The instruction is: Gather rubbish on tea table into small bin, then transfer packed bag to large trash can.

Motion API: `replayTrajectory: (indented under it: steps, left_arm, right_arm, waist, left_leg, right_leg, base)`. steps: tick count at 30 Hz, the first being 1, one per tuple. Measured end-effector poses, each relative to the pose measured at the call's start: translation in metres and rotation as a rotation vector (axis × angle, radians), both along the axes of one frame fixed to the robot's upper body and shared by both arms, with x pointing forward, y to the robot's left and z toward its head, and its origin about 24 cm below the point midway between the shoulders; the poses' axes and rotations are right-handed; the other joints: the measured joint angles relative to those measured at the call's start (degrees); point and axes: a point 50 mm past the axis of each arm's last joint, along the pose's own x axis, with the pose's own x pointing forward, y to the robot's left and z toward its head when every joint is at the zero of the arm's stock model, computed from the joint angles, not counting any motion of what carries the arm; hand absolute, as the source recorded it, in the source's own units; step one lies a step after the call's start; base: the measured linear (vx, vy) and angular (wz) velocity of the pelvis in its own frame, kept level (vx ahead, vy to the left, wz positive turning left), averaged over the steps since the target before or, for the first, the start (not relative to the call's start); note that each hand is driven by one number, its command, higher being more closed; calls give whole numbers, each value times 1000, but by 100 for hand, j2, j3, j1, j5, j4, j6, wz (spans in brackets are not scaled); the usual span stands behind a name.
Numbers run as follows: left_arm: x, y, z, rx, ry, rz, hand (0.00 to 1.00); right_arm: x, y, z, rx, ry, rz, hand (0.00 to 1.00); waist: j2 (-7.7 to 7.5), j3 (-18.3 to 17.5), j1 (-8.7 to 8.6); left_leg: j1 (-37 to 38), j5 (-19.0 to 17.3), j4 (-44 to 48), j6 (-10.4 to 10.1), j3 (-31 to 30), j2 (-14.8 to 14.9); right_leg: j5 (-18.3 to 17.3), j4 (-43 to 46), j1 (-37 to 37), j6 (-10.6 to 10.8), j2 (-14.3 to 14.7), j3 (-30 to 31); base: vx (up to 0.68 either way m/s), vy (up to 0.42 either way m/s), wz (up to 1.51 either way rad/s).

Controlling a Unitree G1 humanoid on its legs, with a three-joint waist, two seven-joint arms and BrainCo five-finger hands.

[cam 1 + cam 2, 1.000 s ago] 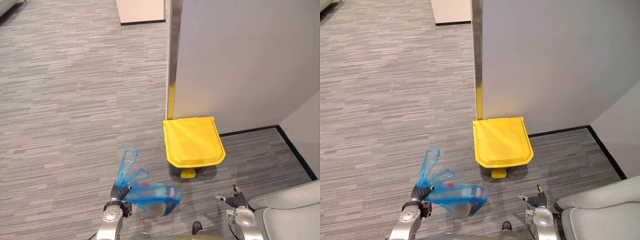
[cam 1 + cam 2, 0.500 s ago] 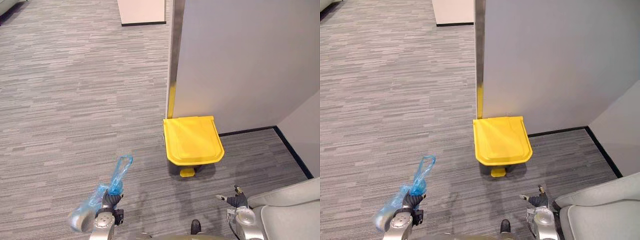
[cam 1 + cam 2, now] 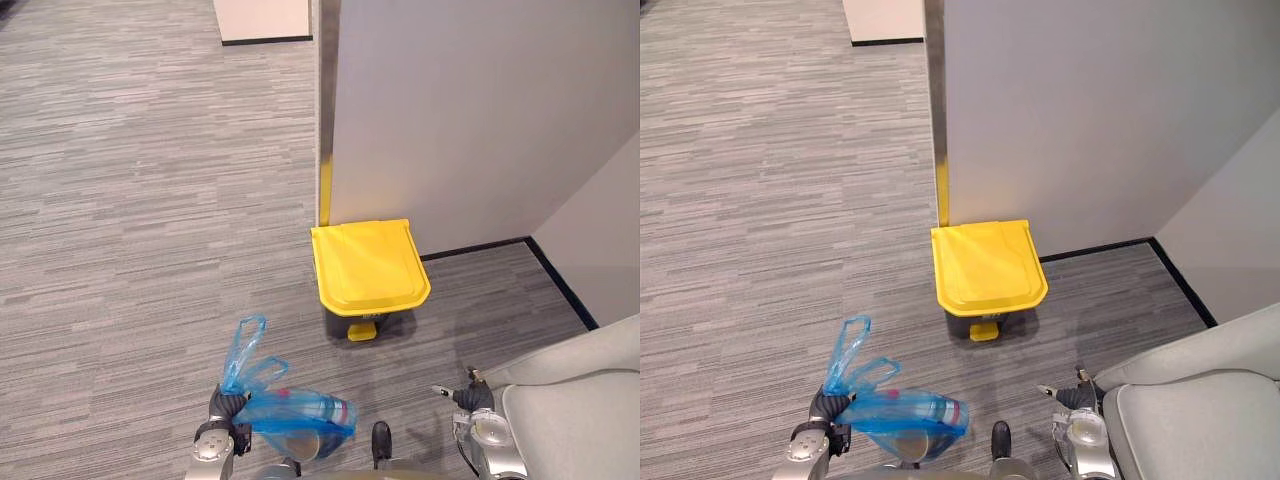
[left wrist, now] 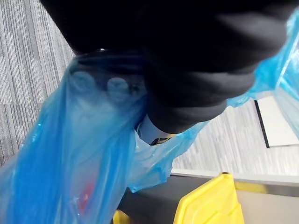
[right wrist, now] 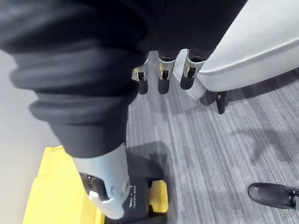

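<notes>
My left hand (image 3: 226, 408) is shut on the handles of a blue plastic bag (image 3: 297, 413), low in the left eye view. The bag hangs to the right of the hand and holds a clear bottle and other rubbish; its loose handle loops (image 3: 243, 345) stick up. The bag (image 4: 70, 163) also fills much of the left wrist view. A dark trash can with a closed yellow lid (image 3: 368, 265) and a yellow pedal (image 3: 362, 331) stands against the wall ahead, a short way beyond the bag. My right hand (image 3: 467, 397) is open and holds nothing, its fingers (image 5: 161, 77) relaxed.
A grey partition wall (image 3: 450, 110) with a metal corner strip (image 3: 325, 110) stands behind the can. A light grey sofa (image 3: 570, 400) sits at the lower right beside my right hand. Grey carpet (image 3: 130, 220) stretches to the left. A white cabinet base (image 3: 262, 20) is far ahead.
The bag swung out to the left of my left hand half a second ago and now hangs on its right again. The camera has shifted; the can sits nearer the middle.
</notes>
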Motion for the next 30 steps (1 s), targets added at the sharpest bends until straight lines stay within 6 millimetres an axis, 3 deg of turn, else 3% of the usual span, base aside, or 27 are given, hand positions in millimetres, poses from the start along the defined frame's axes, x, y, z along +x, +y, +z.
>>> replayTrajectory:
  steps: [3, 5, 8, 9, 10, 11, 12, 14, 17, 18, 19, 20, 21, 22, 24, 25, 30]
  left_arm:
    - [0, 0, 0, 0, -2, 1, 100]
    - [3, 0, 3, 2, -17, 1, 100]
    - [9, 2, 10, 7, -58, 7, 100]
    - [11, 3, 12, 9, -69, 8, 100]
    - [11, 3, 12, 10, -70, 8, 100]
    - [17, 1, 17, 12, -95, -4, 100]
    - [19, 0, 17, 10, -99, -6, 100]
    - [24, 4, 21, 28, -113, -25, 100]
    - [46, 4, 33, 44, -176, -50, 100]
    - [51, 3, 36, 46, -192, -49, 100]
    - [54, 0, 37, 42, -200, -45, 100]
    - [57, -7, 39, 31, -211, -62, 100]
    - [60, -9, 40, 33, -217, -81, 100]
    - [61, -11, 40, 32, -219, -89, 100]
    - [61, -16, 39, 19, -218, -91, 100]
    - [61, -17, 39, 12, -220, -89, 100]
    - [66, -33, 39, -39, -233, -90, 100]
  right_arm:
    - [8, 1, 4, -1, -22, 7, 0]
    - [14, 0, 7, -5, -38, 11, 0]
    - [20, -2, 11, -16, -54, 15, 0]
    - [22, -2, 13, -17, -66, 16, 0]
    - [23, -2, 13, -17, -67, 16, 0]
    - [21, -1, 14, -16, -75, 13, 0]
    - [15, -2, 11, -15, -58, 7, 0]
    - [5, -2, 8, -13, -39, -7, 0]
    - [-5, -10, 5, -5, -22, -65, 0]
    - [-8, -13, 5, -17, -18, -80, 0]
    - [-10, -17, 6, -29, -15, -91, 0]
    - [-7, -20, 10, -32, -37, -110, 0]
    - [-7, -18, 11, -23, -54, -124, 0]
    - [-9, -17, 12, -7, -65, -143, 0]
    - [-15, -17, 13, 4, -79, -180, 0]
    - [-15, -17, 14, 6, -84, -180, 0]
    - [7, -10, 26, 56, -180, -187, 0]
  waist:
    - [8, 9, -9]
    - [43, 72, -2]
    - [65, 293, 4]
    - [87, 463, -16]
    - [91, 484, -18]
    - [89, 704, -42]
    - [103, 741, -6]
    - [2, 774, -25]
    - [-106, 917, -151]
    - [-173, 982, -160]
    - [-28, 1072, -165]
    - [160, 1130, -119]
    - [162, 1158, -121]
    - [147, 1163, -142]
    - [146, 1140, -187]
    - [158, 1128, -185]
    - [231, 1068, -184]
  left_leg:
    - [-23, -107, 87, -25, 174, 65]
    - [-86, -289, 310, -21, 242, 140]
    - [-106, -674, 842, 53, 269, 188]
    - [8, -880, 1014, 135, 237, 252]
    - [40, -901, 1031, 139, 233, 250]
    - [273, -1092, 1208, 194, 199, 221]
    - [371, -1224, 1326, 216, 173, 222]
    - [575, -1510, 1555, 253, 33, 183]
    - [688, -1836, 1881, 170, -409, 92]
    - [792, -1973, 1962, 68, -530, 85]
    - [896, -2018, 1997, 38, -587, 204]
    - [890, -1932, 2038, -83, -575, 369]
    - [932, -1751, 1992, -205, -612, 372]
    - [1022, -1683, 1987, -203, -676, 372]
    - [1200, -1597, 2297, -271, -833, 477]
    - [1182, -1556, 2419, -279, -819, 549]
    - [1093, -1135, 2243, -576, -794, 897]
  right_leg:
    - [10, 51, -95, 32, 81, 178]
    - [-178, 361, -238, 53, 138, 246]
    - [-936, 2002, -824, 132, 105, 361]
    - [-1090, 2913, -1073, 252, 46, 265]
    - [-1092, 3066, -1122, 258, 38, 240]
    - [-1326, 4322, -1642, 273, -42, 21]
    - [-1600, 4449, -1809, 138, -50, -89]
    - [-1619, 3874, -2047, 90, -25, -276]
    - [-1064, 2132, -2192, 152, 123, -298]
    - [-765, 1954, -2135, -87, 179, -222]
    - [-629, 2039, -2049, -186, 201, -294]
    - [-743, 2236, -2052, -173, 278, -366]
    - [-941, 2770, -2212, -314, 219, -375]
    - [-1112, 3183, -2283, -356, 146, -399]
    - [-1931, 4275, -2369, -414, -27, -600]
    - [-2096, 4434, -2372, -437, -25, -653]
    - [-2242, 4242, -2372, -521, 273, -847]
  base:
    - [50, -17, -29]
    - [65, 8, -21]
    - [74, 66, -9]
    - [19, 63, -3]
    - [18, 60, 6]
    - [59, 71, 8]
    - [93, 84, 19]
    - [226, 23, 51]
    - [381, -113, 88]
    - [382, -159, 85]
    - [385, -122, 42]
    - [380, -93, 37]
    - [477, -133, 40]
    - [489, -170, 54]
    - [422, -156, 47]
    - [396, -165, 25]
    - [295, -119, -2]
